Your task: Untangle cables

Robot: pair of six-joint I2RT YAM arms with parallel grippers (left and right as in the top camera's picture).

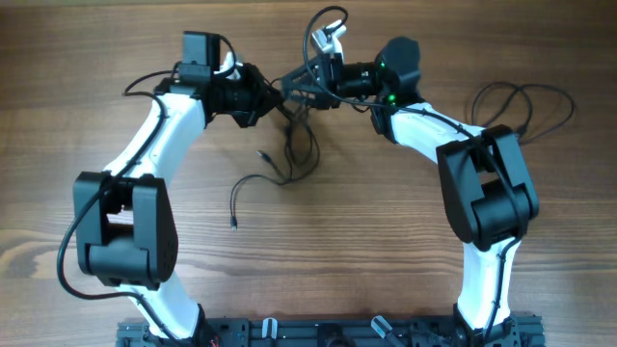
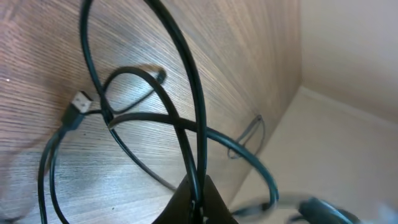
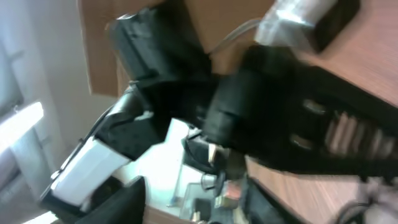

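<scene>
1. The cables (image 1: pixel 292 145) loop between both arms, with one end lying on the table (image 1: pixel 386 241).
2. The left gripper (image 2: pixel 196 198) pinches one cable. I cannot tell about the right gripper (image 1: pixel 297 89).
3. A hard pull could snarl them tighter.

Heavy blur throughout. We note a black arm housing (image 3: pixel 242 118) filling the centre and a white arm link (image 3: pixel 87 165) at lower left. Wooden tabletop (image 3: pixel 379 62) shows at right. A pale object (image 3: pixel 298 15) at the top edge is too smeared to identify.

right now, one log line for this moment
left claw: shut on cables | right claw: state unclear | usb plug: unheld
</scene>
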